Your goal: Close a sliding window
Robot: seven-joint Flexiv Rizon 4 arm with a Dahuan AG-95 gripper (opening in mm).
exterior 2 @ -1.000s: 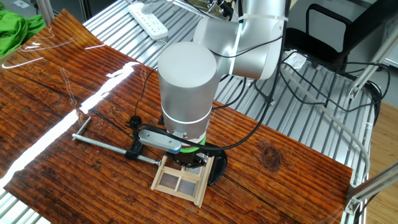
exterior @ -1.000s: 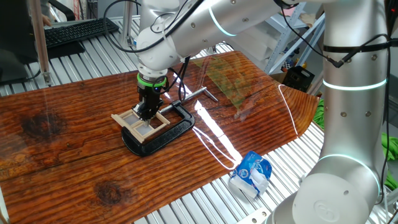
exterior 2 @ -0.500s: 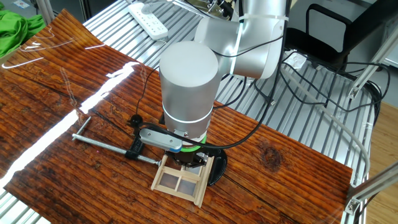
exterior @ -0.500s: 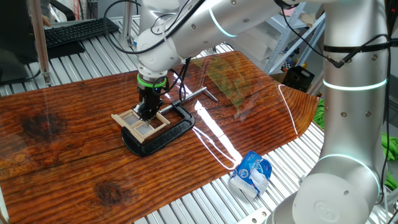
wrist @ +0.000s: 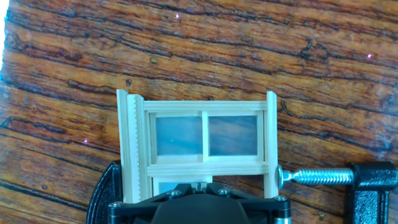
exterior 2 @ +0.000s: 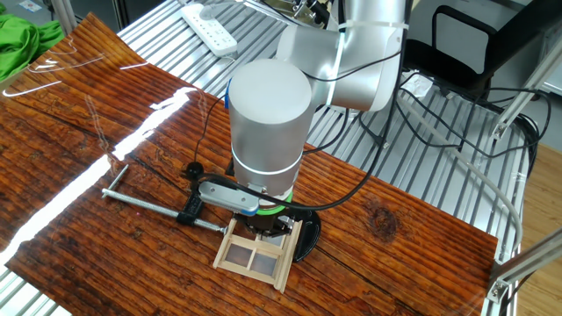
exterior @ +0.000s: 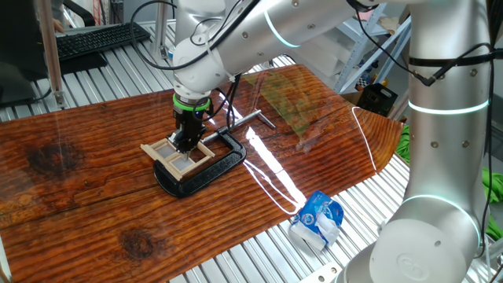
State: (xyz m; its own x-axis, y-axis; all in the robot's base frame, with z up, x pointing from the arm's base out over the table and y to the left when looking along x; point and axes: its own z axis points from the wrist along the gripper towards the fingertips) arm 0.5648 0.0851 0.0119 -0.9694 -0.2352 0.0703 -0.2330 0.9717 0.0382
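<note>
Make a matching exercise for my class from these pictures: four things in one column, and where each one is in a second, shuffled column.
Things
1. small pale-wood sliding window
2. black metal C-clamp
3. blue-and-white crumpled packet
4. white power strip

Places
A. on the metal slats, off the board's corner
B. directly under the gripper
C. on the metal slats beyond the board's far edge
D. gripping the window's side with its screw

Pairs: 1-B, 2-D, 3-A, 4-C

Pale matt wood sliding window [wrist: 202, 144] on glossy grained wooden table [exterior: 86, 181]
</note>
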